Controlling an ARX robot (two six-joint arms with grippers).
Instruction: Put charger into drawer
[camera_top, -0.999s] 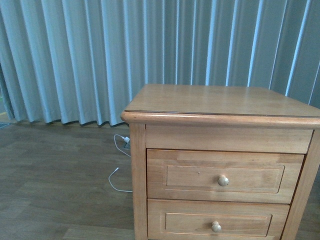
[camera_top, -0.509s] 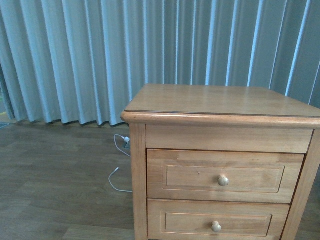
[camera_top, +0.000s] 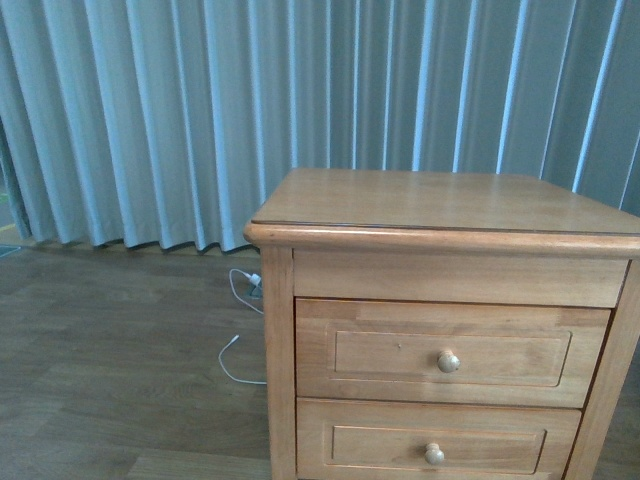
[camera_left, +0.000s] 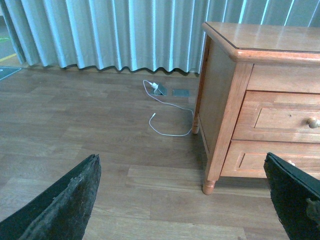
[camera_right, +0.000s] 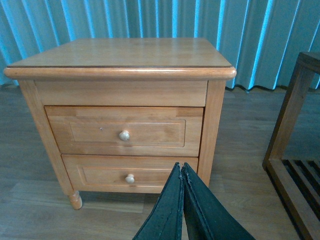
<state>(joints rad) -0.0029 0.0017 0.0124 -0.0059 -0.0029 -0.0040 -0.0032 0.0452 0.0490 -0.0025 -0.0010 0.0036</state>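
At the far left hang the curtains (camera_top: 150, 110), and below them the wood floor (camera_top: 100, 350). A thin white cable (camera_top: 238, 345) trails on the floor just beside the nightstand (camera_top: 440, 200); it is part of the charger. The nightstand's top is bare wood, and both of its drawers are fully closed. The upper, taller drawer (camera_top: 450, 350) with its round knob (camera_top: 448, 361) is the one to fill.

The left gripper (camera_left: 185, 200) hangs low with its jaws spread wide and nothing in them. The right gripper (camera_right: 182, 200) faces the nightstand front, jaws pressed together on nothing.

The risk, I think: pulling the lower drawer (camera_top: 437, 447) because its knob sits close under the upper one. The right gripper must spread its jaws before the knob, or it will only bump it.
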